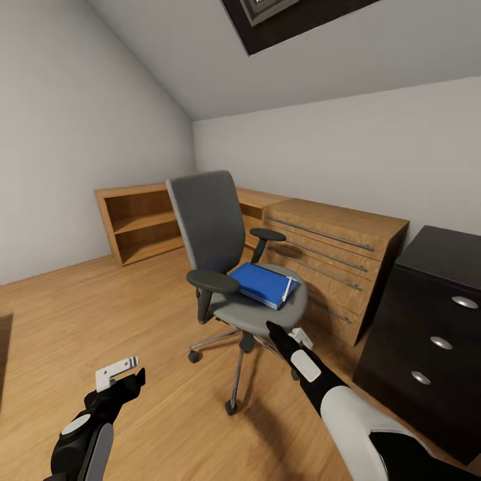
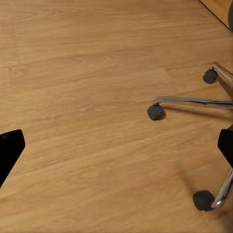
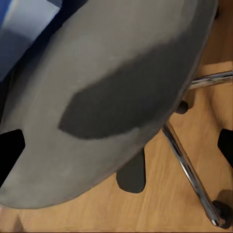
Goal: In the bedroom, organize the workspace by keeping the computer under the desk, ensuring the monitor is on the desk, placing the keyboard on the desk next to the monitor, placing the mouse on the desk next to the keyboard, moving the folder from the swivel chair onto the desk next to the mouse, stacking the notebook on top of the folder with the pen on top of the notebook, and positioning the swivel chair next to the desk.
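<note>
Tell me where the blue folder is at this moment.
In the head view the folder lies flat on the swivel chair seat, between the armrests, just beyond the right gripper; low wooden cabinets stand behind the chair.

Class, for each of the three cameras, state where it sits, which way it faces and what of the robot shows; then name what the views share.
Head view: high on the robot, facing forward and down at the swivel chair holding the folder; both arms show.
Left wrist view: faces down at the floor and chair castors; dark fingertips.
Right wrist view: just above the chair seat; dark fingertips.
All share the chair.
</note>
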Robot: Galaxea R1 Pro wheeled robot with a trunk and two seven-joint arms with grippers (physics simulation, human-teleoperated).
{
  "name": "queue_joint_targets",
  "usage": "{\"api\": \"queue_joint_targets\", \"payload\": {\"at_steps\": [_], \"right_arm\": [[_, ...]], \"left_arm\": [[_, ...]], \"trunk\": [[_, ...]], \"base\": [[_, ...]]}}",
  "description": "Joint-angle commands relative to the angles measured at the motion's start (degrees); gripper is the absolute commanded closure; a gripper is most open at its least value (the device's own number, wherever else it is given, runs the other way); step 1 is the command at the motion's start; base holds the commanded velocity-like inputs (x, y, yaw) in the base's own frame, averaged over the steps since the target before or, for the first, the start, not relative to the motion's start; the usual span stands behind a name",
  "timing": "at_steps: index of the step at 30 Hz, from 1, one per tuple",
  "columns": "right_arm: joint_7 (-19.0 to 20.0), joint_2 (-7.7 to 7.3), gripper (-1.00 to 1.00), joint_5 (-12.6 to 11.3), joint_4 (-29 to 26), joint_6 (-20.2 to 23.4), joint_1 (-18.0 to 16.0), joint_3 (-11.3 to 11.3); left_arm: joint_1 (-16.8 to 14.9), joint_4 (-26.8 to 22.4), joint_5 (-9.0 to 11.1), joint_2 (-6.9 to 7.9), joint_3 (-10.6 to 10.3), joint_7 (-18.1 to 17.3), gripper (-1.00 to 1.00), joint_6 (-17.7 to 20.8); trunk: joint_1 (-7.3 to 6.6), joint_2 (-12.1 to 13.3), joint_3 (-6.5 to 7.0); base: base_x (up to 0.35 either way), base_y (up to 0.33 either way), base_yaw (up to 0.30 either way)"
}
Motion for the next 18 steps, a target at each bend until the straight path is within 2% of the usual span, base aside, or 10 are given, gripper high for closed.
{"api": "queue_joint_targets", "payload": {"at_steps": [1, 7, 15, 18], "right_arm": [[0.3, 0.11, -1.00, -0.2, 0.1, 0.1, 0.0, -0.4], [0.8, 0.64, -1.00, -0.3, 0.7, 0.2, 0.2, 1.0], [1.2, 0.79, -1.00, -0.2, 1.8, 0.1, 0.2, 1.6], [1.5, 0.79, -1.00, -0.2, 2.2, 0.1, 0.2, 4.0]], "left_arm": [[0.0, -0.1, 0.6, -0.03, 0.0, 0.4, -1.00, 0.2], [0.0, -0.1, 0.6, -0.03, 0.0, 0.4, -1.00, 0.2], [0.0, -0.1, 0.6, -0.03, 0.0, 0.4, -1.00, 0.2], [0.0, -0.1, 0.6, -0.03, 0.0, 0.4, -1.00, 0.2]], "trunk": [[-0.01, 0.0, -0.06], [-0.01, 0.0, -0.06], [-0.01, 0.0, -0.06], [-0.01, 0.0, -0.06]], "base": [[0.000, 0.000, 0.000], [0.000, 0.000, 0.000], [0.000, 0.000, 0.000], [0.000, 0.000, 0.000]]}}
